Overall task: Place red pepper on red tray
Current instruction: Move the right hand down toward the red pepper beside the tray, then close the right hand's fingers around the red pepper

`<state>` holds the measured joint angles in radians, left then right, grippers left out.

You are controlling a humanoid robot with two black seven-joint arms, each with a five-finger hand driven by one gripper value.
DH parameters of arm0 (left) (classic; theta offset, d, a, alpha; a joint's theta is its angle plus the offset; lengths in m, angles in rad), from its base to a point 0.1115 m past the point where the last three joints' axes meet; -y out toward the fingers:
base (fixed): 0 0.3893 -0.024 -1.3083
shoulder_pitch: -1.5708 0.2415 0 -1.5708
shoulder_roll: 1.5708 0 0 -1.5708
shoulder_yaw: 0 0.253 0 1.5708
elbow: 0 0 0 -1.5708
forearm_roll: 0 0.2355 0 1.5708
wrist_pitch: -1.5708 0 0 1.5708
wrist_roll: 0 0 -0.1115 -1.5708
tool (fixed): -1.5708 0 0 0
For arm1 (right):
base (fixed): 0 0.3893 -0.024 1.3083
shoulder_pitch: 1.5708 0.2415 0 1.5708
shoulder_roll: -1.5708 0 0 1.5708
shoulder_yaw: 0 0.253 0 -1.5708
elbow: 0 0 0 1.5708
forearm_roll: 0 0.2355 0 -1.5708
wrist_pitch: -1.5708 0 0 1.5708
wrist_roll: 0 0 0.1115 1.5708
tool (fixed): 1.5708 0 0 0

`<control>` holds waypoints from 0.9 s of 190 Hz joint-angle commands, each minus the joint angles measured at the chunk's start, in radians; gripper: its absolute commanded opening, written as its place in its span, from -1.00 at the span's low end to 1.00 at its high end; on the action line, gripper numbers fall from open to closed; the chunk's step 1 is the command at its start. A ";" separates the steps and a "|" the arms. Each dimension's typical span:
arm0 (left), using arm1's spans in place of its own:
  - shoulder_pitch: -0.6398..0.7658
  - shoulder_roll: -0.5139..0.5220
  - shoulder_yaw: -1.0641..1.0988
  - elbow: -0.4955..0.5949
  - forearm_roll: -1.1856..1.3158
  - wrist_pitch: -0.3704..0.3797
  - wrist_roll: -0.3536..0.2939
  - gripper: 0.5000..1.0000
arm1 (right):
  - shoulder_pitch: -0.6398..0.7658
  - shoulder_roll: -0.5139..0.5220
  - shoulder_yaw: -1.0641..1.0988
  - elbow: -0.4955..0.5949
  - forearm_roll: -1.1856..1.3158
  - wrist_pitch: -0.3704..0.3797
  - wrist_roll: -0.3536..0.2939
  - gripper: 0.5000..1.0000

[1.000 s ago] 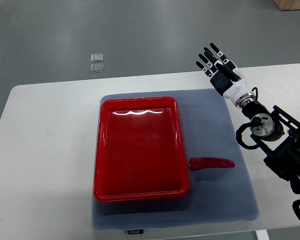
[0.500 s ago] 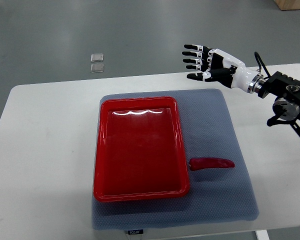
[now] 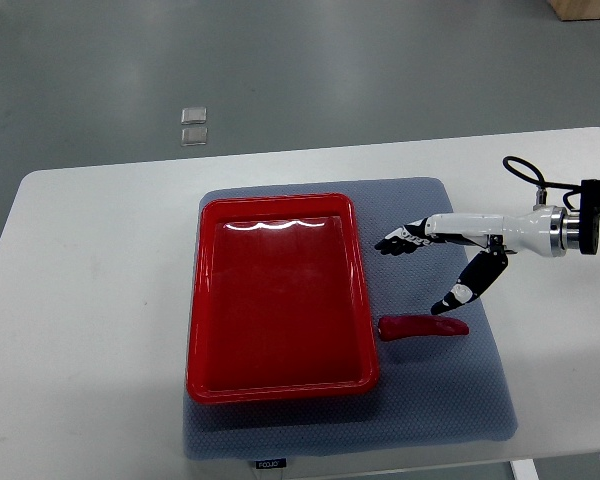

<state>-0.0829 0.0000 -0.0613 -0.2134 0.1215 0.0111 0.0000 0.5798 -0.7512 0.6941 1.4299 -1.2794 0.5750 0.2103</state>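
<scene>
- the white desk (image 3: 100, 300) is carrying a grey mat (image 3: 450, 390), with the red tray (image 3: 280, 295) sitting empty on it.
- the right hand (image 3: 450, 255) is hovering with its fingers (image 3: 458, 295) spread apart, gripping nothing.
- the red pepper (image 3: 423, 327) is lying on the mat just right of the tray, long axis running left-right, directly below the thumb tip.

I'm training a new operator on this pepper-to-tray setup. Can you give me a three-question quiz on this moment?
1. True or false: the red pepper lies inside the red tray.
2. What is the right hand holding? A) the pepper B) the tray C) nothing
3. What do tray and pepper both rest on?

Key: 1 false, it lies on the mat beside the tray's right rim. 2 C, fingers spread above the pepper. 3 the grey mat.
</scene>
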 commanded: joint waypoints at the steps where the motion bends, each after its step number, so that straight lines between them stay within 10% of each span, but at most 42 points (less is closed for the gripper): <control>1: 0.000 0.000 0.000 0.000 0.000 0.000 0.000 1.00 | -0.048 0.012 0.001 0.004 -0.044 -0.067 0.006 0.64; 171: 0.000 0.000 -0.002 0.002 0.000 0.001 0.000 1.00 | -0.156 0.108 -0.018 -0.034 -0.196 -0.233 0.012 0.26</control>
<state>-0.0828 0.0000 -0.0619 -0.2122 0.1214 0.0122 0.0000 0.4246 -0.6472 0.6765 1.4022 -1.4597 0.3428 0.2201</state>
